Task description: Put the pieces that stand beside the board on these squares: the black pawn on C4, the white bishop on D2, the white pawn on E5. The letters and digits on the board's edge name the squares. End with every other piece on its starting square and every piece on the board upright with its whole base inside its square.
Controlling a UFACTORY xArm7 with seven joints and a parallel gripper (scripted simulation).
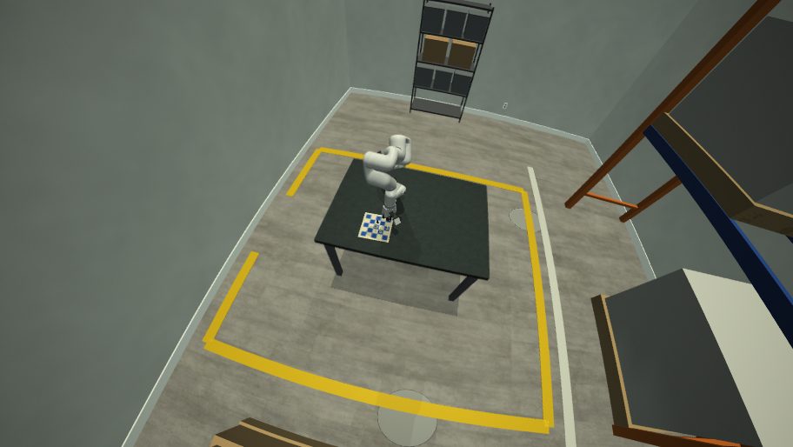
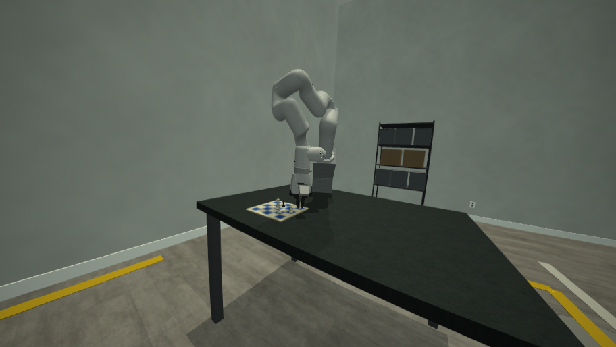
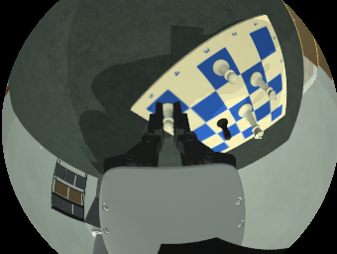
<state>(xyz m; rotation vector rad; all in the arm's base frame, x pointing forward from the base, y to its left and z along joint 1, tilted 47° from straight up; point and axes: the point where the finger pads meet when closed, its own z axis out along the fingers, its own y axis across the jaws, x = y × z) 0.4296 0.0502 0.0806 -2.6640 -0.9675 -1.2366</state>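
A small blue-and-cream chessboard (image 1: 365,236) (image 2: 257,209) (image 3: 197,63) lies on the dark table (image 1: 443,233) (image 2: 388,241). My gripper (image 3: 168,111) (image 1: 389,217) (image 2: 299,201) is shut on a white piece (image 3: 168,110) with a rounded top. It holds the piece low over a blue square at the board's right corner. I cannot tell whether it is the pawn or the bishop. A black pawn (image 3: 224,128) stands upright on the board. Three white pieces, a first (image 3: 224,70), a second (image 3: 258,81) and a third (image 3: 249,115), stand on other squares.
The arm's base block (image 2: 323,178) stands on the table just behind the board. A metal shelf (image 1: 452,55) (image 2: 403,159) with boxes stands by the far wall. Yellow floor tape (image 1: 389,399) rings the table.
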